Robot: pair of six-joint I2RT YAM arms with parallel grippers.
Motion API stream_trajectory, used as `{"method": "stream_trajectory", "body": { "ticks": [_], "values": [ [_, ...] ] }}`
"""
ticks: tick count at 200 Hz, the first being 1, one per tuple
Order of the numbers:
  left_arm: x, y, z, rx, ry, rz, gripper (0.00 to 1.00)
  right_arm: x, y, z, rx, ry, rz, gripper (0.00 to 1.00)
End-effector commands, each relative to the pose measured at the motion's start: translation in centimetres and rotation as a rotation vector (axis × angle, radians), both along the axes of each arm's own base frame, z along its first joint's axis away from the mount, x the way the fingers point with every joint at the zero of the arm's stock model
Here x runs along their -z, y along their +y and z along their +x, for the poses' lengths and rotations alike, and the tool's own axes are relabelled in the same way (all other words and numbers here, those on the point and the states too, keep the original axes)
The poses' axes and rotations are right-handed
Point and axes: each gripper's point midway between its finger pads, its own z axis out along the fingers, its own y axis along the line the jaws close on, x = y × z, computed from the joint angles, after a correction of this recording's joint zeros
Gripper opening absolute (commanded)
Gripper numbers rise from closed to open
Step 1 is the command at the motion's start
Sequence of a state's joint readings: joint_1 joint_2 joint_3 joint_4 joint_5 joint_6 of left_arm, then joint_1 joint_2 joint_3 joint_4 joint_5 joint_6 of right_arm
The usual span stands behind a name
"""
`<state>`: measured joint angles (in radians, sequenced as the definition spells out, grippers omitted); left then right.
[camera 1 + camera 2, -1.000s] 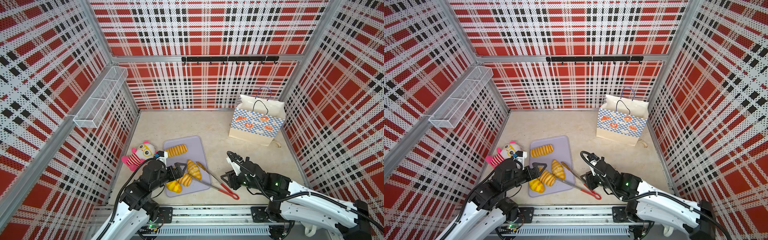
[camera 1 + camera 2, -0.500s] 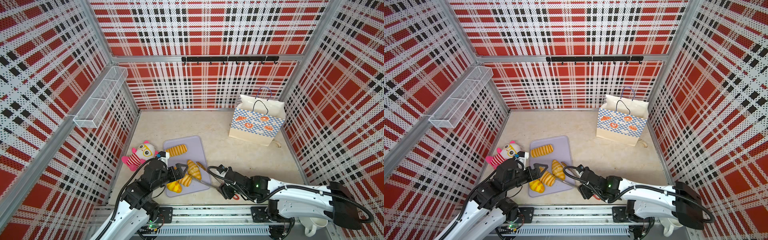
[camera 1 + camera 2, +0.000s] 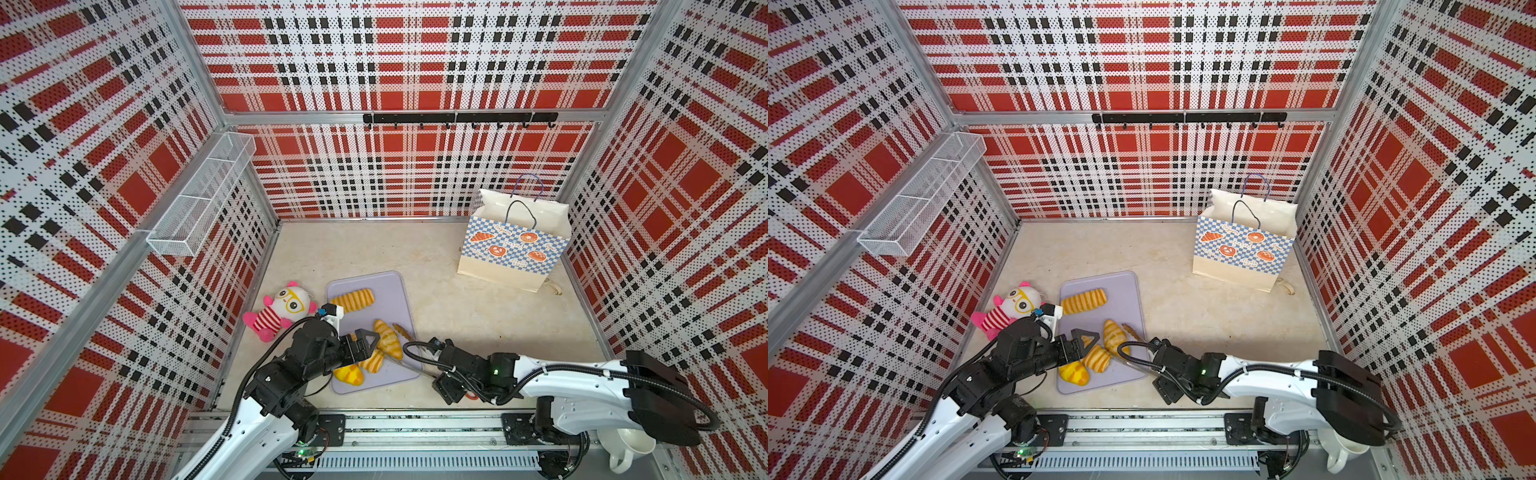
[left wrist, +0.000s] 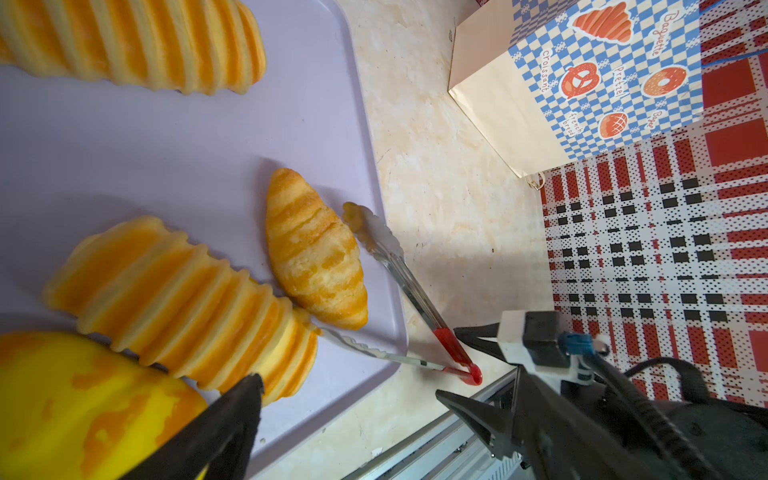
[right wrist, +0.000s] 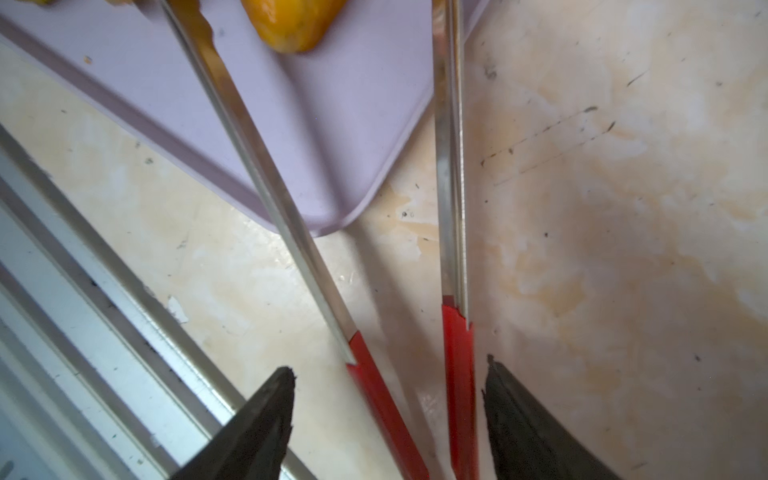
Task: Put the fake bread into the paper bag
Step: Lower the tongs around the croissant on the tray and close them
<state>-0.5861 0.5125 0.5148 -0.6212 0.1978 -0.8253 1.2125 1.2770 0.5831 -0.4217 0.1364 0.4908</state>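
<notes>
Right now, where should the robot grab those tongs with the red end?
By the red handles of the tongs, coming from the hinge end. The two arms sit close together there, so the open right gripper can straddle and squeeze both. The metal tips spread far wider, up by the croissant.
</notes>
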Motion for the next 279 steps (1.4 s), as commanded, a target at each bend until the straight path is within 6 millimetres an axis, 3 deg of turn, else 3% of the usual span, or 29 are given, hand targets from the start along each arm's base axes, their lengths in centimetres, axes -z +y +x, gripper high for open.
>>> {"method": "stream_trajectory", "body": {
  "ticks": [1,68,129,228,279],
  "values": [
    [0.0,-0.1,-0.1,0.011,-0.013,0.009,0.98,0.2,0.4,0.4,0.011,0.005,-0.022,0.75],
    [-0.2,-0.1,-0.1,0.015,-0.025,0.006,0.98,1.3,0.9,1.1,0.006,0.021,-0.063,0.67],
    [-0.2,0.0,-0.1,0.011,-0.024,0.010,0.98,1.9,1.0,1.6,0.012,0.011,-0.107,0.52],
    [-0.5,0.0,0.2,0.006,-0.026,0.021,0.98,-3.6,1.8,2.0,0.014,-0.050,0.041,0.39],
    [-0.7,0.0,0.4,0.005,-0.027,0.026,0.98,-5.7,1.8,1.8,0.025,-0.063,0.121,0.37]
  ]
}}
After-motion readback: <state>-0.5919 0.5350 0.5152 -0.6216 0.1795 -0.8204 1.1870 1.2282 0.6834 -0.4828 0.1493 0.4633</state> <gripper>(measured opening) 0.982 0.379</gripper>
